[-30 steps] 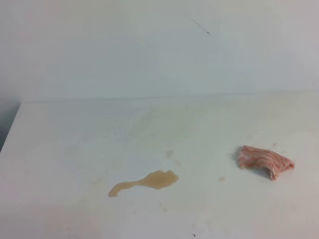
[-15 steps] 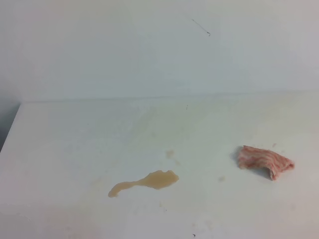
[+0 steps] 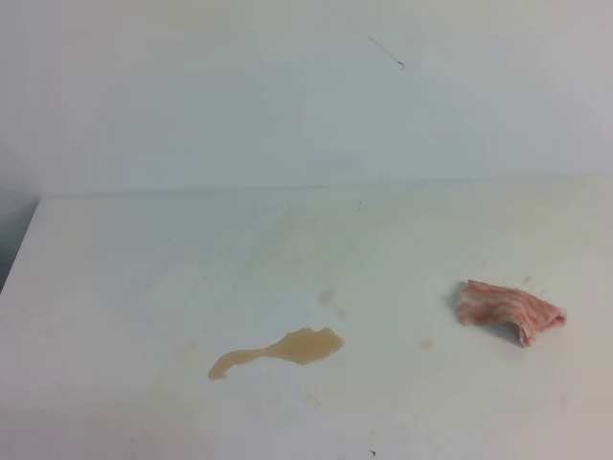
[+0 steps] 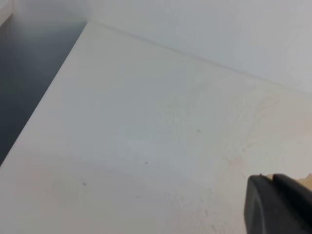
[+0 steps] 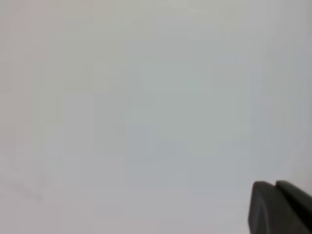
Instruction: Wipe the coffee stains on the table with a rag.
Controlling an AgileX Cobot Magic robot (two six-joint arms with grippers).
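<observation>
The coffee stains [image 3: 287, 349] are a tan puddle with a thin tail to the left, at the front middle of the white table [image 3: 144, 287]. A faint brown speck [image 3: 425, 343] lies to its right. The pink and white striped rag [image 3: 508, 311] lies crumpled at the right, apart from the puddle. Neither gripper shows in the exterior high view. The left gripper [image 4: 273, 178] shows only as dark fingertips pressed together at the lower right of the left wrist view, at the edge of the tan puddle. The right gripper [image 5: 276, 184] shows the same way, empty.
A white wall [image 3: 287, 96] rises behind the table's back edge. The table's left edge [image 3: 21, 249] drops to a dark floor, which also shows in the left wrist view [image 4: 29, 73]. Faint yellowish smears [image 3: 326, 230] mark the tabletop.
</observation>
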